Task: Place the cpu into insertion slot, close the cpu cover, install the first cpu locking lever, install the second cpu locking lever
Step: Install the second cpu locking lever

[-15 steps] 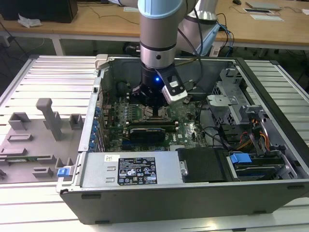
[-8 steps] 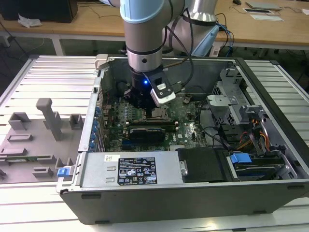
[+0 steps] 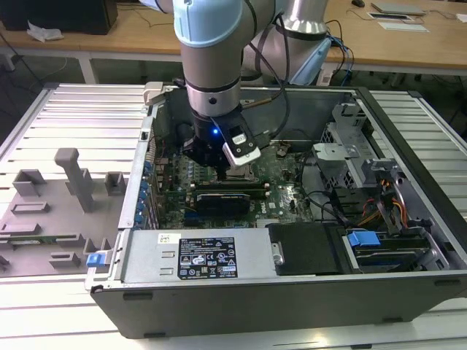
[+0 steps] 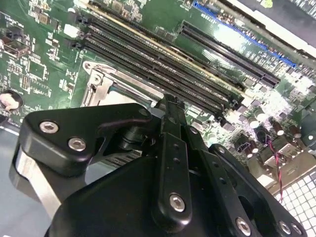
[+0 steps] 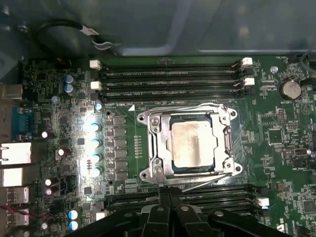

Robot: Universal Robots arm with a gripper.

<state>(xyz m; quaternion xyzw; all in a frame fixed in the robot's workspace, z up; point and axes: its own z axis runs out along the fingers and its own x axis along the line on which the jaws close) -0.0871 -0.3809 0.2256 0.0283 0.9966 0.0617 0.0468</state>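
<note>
Open computer case (image 3: pixel 292 277) on a ribbed tabletop (image 3: pixel 66 117), with the arm reaching down over the green motherboard (image 5: pixel 281 148). In the first wrist view the cpu (image 5: pixel 191 144) lies seated in the insertion slot (image 5: pixel 170 121), the cpu cover (image 5: pixel 157 148) closed flat around it. The tool (image 5: pixel 169 193), fingertips pressed together and holding nothing, sits just beside the socket's edge, at a thin wire lever (image 5: pixel 207 183).

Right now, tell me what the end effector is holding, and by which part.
Nothing: the end effector is shut, empty, beside the socket. The silvery-beige square cpu lies in the dark-framed insertion slot, under the silvery-grey metal cpu cover.
</note>
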